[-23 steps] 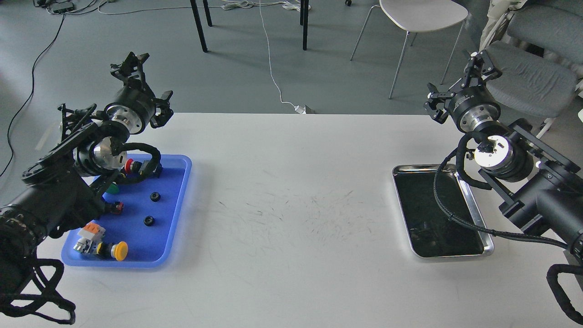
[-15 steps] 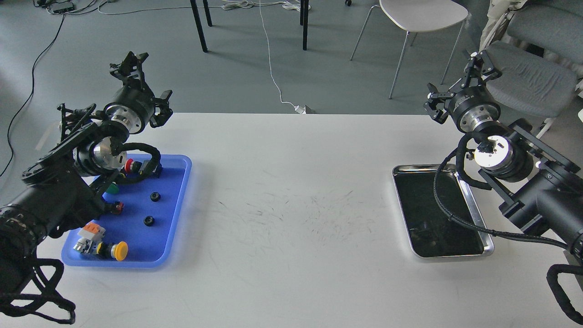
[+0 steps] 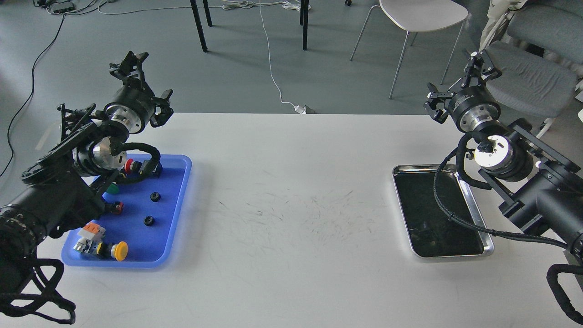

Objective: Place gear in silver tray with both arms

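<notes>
Two small black gears (image 3: 155,197) (image 3: 148,221) lie in the blue plastic tray (image 3: 180,205) at the left. The silver tray (image 3: 421,200) lies at the right, its dark bottom bare; a cable loop of my right arm hangs over it. My left gripper (image 3: 148,82) is raised over the table's far left edge, above and behind the blue tray, open and empty. My right gripper (image 3: 455,82) is raised beyond the far right edge, behind the silver tray, open and empty.
The blue tray also holds a yellow push button (image 3: 119,250), a red button (image 3: 130,165), a green part (image 3: 112,188) and an orange-and-white block (image 3: 91,230). A white chair (image 3: 421,18) and grey seats (image 3: 528,77) stand behind the white table (image 3: 291,191).
</notes>
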Tool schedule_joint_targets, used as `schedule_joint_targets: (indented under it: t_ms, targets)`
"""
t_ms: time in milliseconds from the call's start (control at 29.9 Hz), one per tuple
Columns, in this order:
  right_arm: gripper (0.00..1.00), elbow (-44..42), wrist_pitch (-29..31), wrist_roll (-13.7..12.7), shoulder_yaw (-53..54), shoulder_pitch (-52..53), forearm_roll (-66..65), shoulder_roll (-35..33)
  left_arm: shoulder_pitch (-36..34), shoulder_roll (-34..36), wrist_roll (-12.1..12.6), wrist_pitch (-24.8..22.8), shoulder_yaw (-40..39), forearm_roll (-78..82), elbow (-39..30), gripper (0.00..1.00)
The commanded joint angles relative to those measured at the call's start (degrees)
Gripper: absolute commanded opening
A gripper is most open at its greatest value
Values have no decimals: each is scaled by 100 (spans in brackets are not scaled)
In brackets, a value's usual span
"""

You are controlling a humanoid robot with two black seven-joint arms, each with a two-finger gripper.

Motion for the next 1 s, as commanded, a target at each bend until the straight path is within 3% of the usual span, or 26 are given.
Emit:
schedule_joint_targets:
  t_ms: [0, 970]
  targets:
    - [99, 7, -17, -6, 0, 1, 0, 0, 1, -8, -2, 1, 12, 39, 8, 99]
    - [99, 8, -17, 12, 18, 1, 0, 0, -17, 239, 7, -140, 91, 74, -45, 99]
